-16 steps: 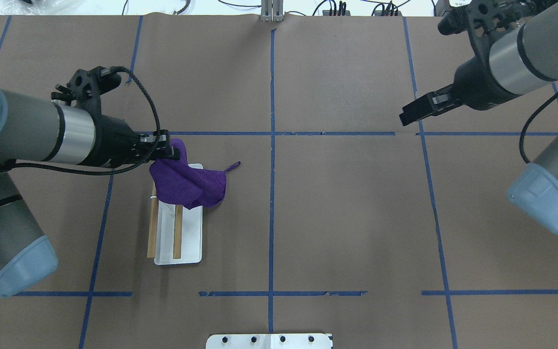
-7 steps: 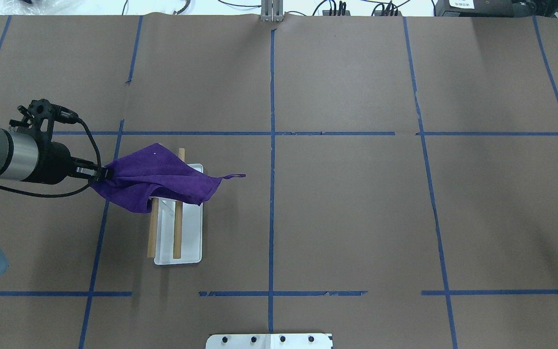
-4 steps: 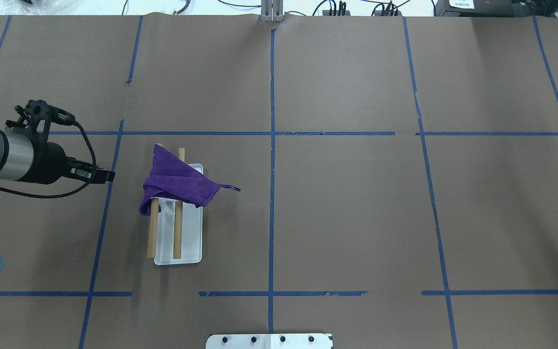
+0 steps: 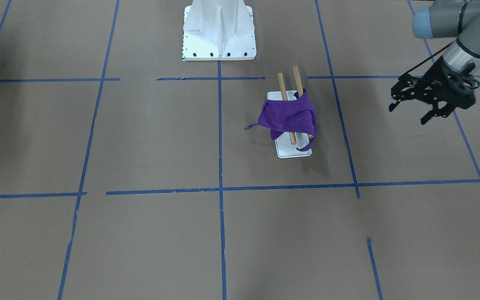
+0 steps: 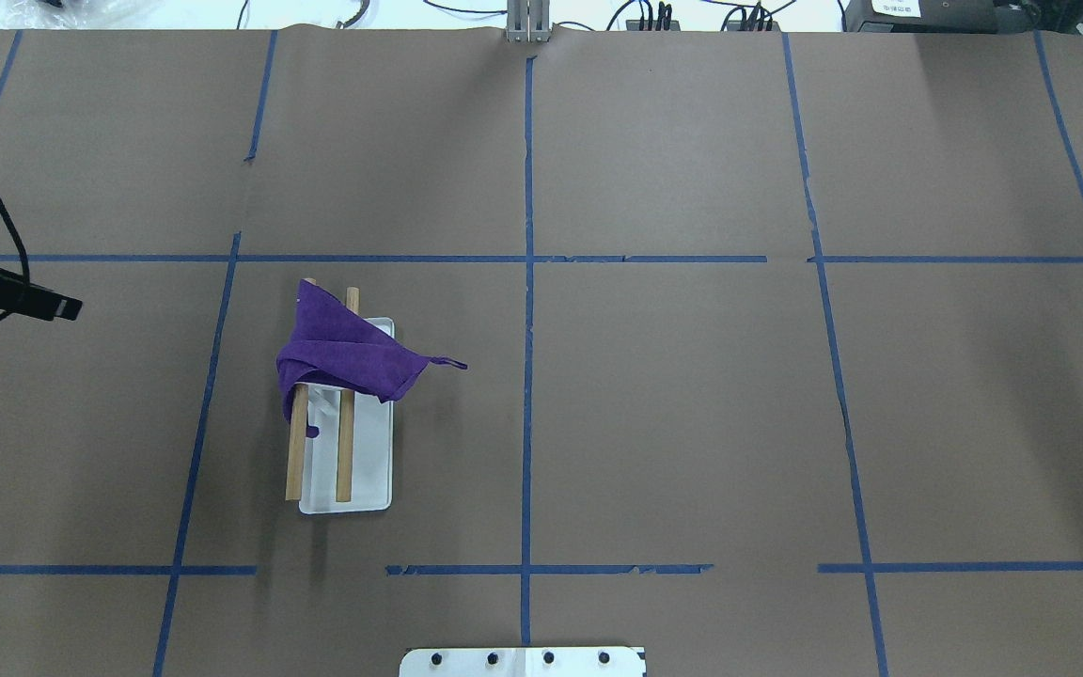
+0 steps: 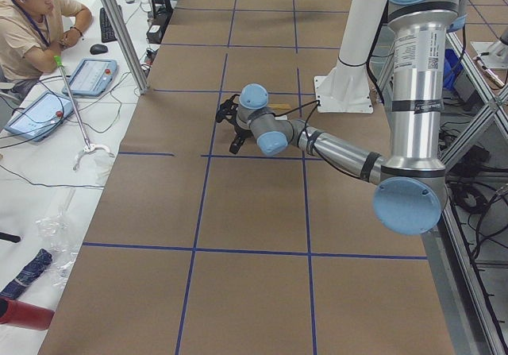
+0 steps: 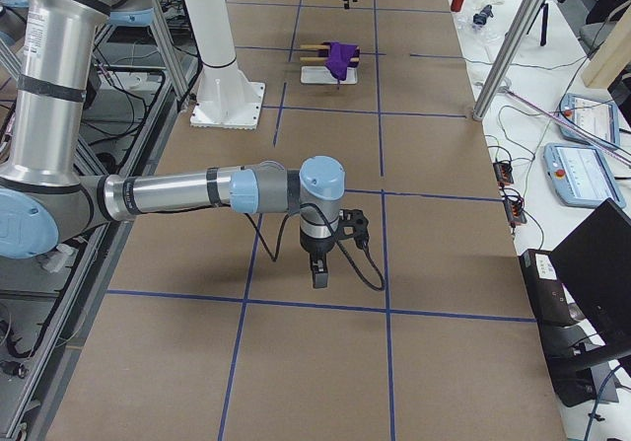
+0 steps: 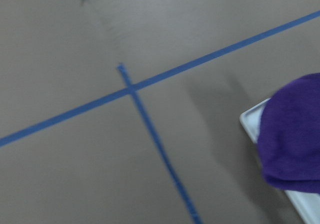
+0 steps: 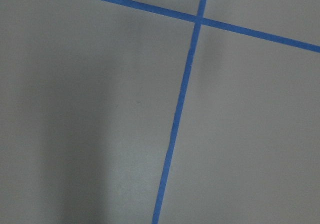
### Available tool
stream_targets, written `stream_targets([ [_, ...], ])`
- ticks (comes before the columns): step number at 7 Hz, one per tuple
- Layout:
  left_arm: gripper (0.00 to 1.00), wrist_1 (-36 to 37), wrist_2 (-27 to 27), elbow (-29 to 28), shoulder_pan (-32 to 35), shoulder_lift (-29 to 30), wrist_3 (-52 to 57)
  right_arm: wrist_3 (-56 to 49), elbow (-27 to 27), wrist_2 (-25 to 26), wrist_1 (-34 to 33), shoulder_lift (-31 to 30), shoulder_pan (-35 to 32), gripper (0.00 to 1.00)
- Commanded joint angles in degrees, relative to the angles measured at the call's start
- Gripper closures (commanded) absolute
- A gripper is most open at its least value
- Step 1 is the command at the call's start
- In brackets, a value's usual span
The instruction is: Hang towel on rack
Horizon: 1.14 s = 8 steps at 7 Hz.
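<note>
The purple towel [image 5: 344, 350] lies bunched over the far ends of the rack's two wooden dowels [image 5: 295, 461]. One corner hangs off the left dowel, and the little loop [image 5: 452, 363] sticks out to the right. The rack's white base [image 5: 370, 470] rests flat on the table. The towel also shows in the front view [image 4: 288, 116] and at the left wrist view's right edge [image 8: 295, 134]. My left gripper [image 4: 407, 115] is open and empty, well off to the rack's left, at the overhead view's left edge [image 5: 57, 307]. My right gripper [image 7: 318, 271] shows only in the exterior right view, far from the rack, so I cannot tell whether it is open or shut.
The large white bolted pedestal base [image 4: 219, 37] stands at the robot's side of the table. Blue tape lines [image 5: 527, 282] cross the brown table cover. An operator [image 6: 32, 13] sits beyond the far edge, with tablets and cables beside him.
My left gripper let go of the towel and drew back to the left. The towel settled over the dowels and stays there. The right arm has left the overhead view.
</note>
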<state>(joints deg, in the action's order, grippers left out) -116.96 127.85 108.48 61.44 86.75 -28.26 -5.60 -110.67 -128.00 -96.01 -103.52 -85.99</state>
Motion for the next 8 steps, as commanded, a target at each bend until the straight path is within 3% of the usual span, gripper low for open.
stream_targets([
  [1,0.00,12.45,-1.53,-1.77,9.27,-0.44,8.08,-1.79,1.42,-0.14,-0.14,-0.81,-2.34,0.00],
  [3,0.00,14.99,-1.20,-9.38,19.73,-0.97,30.90,-1.61,2.83,0.21,0.04,-0.81,-2.34,0.00],
  [5,0.00,22.28,-0.68,-9.86,24.39,-3.32,36.75,-1.52,2.74,-0.49,0.04,-0.72,-2.34,0.00],
  [7,0.00,25.62,5.37,-9.07,25.57,-4.92,38.54,-1.43,2.74,-0.67,0.04,-0.55,-2.34,0.00],
  [8,0.00,25.91,5.56,-9.77,25.57,-4.92,38.54,-1.35,2.57,-0.76,0.04,-0.55,-2.34,0.00],
])
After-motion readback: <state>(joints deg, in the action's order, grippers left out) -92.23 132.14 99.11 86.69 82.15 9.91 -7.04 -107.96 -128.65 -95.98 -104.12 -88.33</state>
